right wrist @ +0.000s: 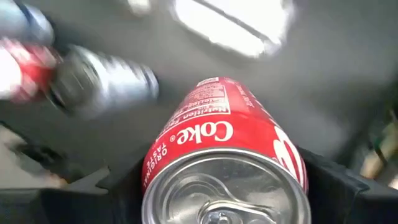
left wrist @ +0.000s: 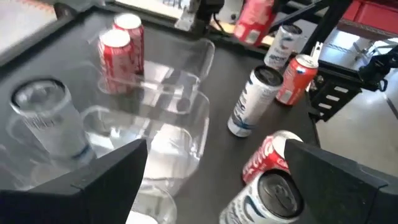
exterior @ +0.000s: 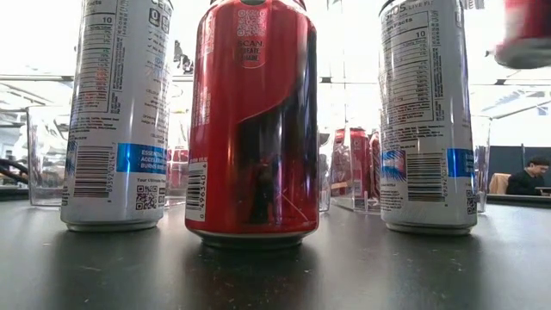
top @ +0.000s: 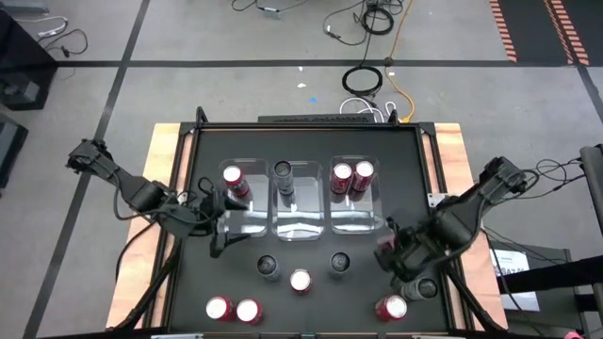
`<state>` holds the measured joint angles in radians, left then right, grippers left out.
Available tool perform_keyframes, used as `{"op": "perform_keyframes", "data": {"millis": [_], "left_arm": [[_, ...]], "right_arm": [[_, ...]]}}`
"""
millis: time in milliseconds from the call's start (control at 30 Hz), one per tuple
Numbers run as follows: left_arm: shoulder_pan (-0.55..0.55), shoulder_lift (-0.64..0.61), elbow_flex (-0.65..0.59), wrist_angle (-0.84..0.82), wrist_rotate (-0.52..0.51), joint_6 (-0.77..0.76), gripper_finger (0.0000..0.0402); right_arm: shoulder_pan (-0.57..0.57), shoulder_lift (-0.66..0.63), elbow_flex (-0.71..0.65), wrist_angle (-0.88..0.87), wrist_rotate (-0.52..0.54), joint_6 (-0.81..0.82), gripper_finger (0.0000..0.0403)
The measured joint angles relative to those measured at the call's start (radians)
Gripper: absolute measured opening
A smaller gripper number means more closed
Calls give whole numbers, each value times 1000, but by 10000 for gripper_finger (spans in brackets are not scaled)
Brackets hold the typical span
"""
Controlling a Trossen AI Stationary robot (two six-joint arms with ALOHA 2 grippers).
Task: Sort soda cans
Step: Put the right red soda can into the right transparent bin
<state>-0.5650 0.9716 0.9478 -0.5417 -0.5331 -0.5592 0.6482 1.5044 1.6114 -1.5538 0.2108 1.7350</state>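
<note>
Right hand (top: 391,250), lower right of the high view, is closed around a red can (right wrist: 227,168), carried clear of the surface; the wrist picture shows the silver lid and pull tab filling the space between the two dark fingers, grip set on the side wall just under the top rim. Left hand (top: 219,223) sits at mid-left of the high view beside the left bin (top: 247,221), fingers spread wide and empty. Three clear bins are noted across the middle: one red can (top: 233,177) in the left, one dark-topped can (top: 283,171) in the centre bin (top: 300,224), two red cans (top: 351,174) in the right bin (top: 356,218). Still loose on the surface (top: 311,141): two dark-topped cans and one red in the lower centre, a red pair (top: 233,309) at lower left, one red can (top: 392,307) at lower right. Handling is judged as follows: thin aluminium wall, smooth and slippery, easily dented if squeezed hard; weight unknown, since fullness cannot be told. The body is best taken across its width in the upper half, where the shoulder stiffens the wall. Standing cans are tall and narrow, so a sideways nudge is likely to topple them.
</note>
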Motion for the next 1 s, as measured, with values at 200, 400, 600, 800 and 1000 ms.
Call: {"op": "perform_keyframes", "data": {"millis": [200, 400, 600, 800, 1000], "left_arm": [[57, -39, 0, 1, 0, 114, 389], [130, -64, 0, 0, 0, 201, 389], [211, -87, 0, -52, -3, 209, 389], [255, -109, 0, -112, -3, 242, 389], [265, -145, 0, -138, -3, 305, 389]], "right_arm": [[-187, -11, 7, -17, 53, -135, 303], [-388, 17, 7, 74, 51, -329, 307], [-535, 112, 7, 165, 11, -476, 309], [-614, 251, 7, 185, -38, -572, 310], [-662, 327, 6, 273, -60, -651, 310]]}}
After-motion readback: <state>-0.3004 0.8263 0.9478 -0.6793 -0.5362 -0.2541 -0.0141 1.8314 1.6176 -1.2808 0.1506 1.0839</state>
